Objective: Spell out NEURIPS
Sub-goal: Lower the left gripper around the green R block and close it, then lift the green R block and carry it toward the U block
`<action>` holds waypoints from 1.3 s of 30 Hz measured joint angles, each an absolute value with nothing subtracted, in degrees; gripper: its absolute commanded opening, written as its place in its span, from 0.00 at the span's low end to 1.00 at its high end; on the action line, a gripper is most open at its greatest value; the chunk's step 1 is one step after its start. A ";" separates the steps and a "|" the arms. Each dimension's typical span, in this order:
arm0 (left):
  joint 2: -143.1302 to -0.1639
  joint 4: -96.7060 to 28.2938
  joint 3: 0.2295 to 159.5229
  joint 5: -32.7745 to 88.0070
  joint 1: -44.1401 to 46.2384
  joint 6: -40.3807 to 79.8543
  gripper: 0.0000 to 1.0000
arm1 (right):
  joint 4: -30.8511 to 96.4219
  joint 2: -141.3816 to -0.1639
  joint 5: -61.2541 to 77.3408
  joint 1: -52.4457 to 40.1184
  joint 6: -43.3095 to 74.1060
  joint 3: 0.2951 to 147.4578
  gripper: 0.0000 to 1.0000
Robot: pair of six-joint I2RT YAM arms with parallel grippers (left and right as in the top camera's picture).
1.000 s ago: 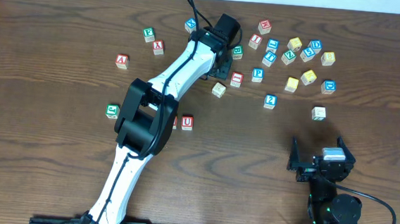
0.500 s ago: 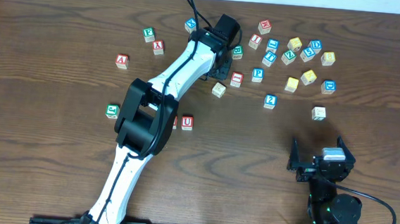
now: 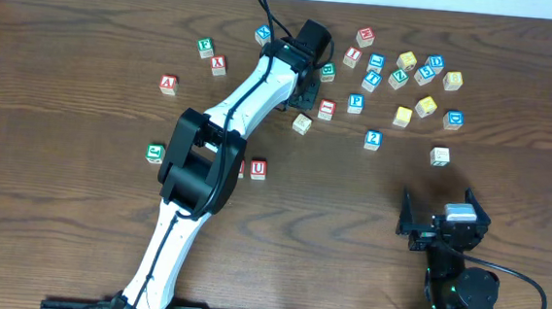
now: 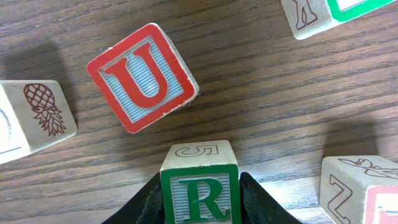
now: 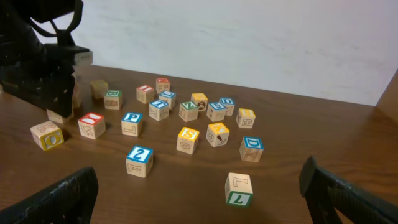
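One green R block sits between the jaws of the left gripper. The jaws are narrow and the dark fingers press on two opposite sides of it. This happens close to the far edge of the wooden counter, about at the middle of that edge. I cannot tell whether the R block rests on the wood or hangs a little above it.

In the left wrist view a red U block lies just in front of the R block, turned at an angle and not touching it. A pineapple block lies further to the side.

The right gripper is near the near right corner. Its jaws are wide apart and nothing is between them.

Many blocks are scattered toward the far right corner, among them a blue P block and a yellow S block. A second U block lies near the middle of the counter, just beside the elbow of the left arm. A green block lies on the arm's other side, toward the left edge.
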State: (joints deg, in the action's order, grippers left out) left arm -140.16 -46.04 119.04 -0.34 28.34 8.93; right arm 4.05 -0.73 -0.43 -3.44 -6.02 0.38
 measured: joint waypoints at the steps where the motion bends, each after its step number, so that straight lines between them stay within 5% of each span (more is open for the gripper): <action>1: -140.16 -46.04 119.04 -0.34 28.34 8.95 0.33 | 4.08 -0.73 -0.43 -3.44 -6.02 0.38 0.99; 31: -140.16 -46.11 119.04 -0.34 28.34 8.93 0.32 | 4.05 -0.73 -0.43 -3.44 -6.02 0.38 0.99; 39: -138.15 -47.75 119.04 -2.37 28.34 8.71 0.24 | 4.05 -0.73 -0.43 -3.44 -6.02 0.38 0.99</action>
State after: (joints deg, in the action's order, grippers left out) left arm -138.15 -47.75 119.04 -2.37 28.34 8.71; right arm 4.05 -0.73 -0.43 -3.44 -6.02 0.38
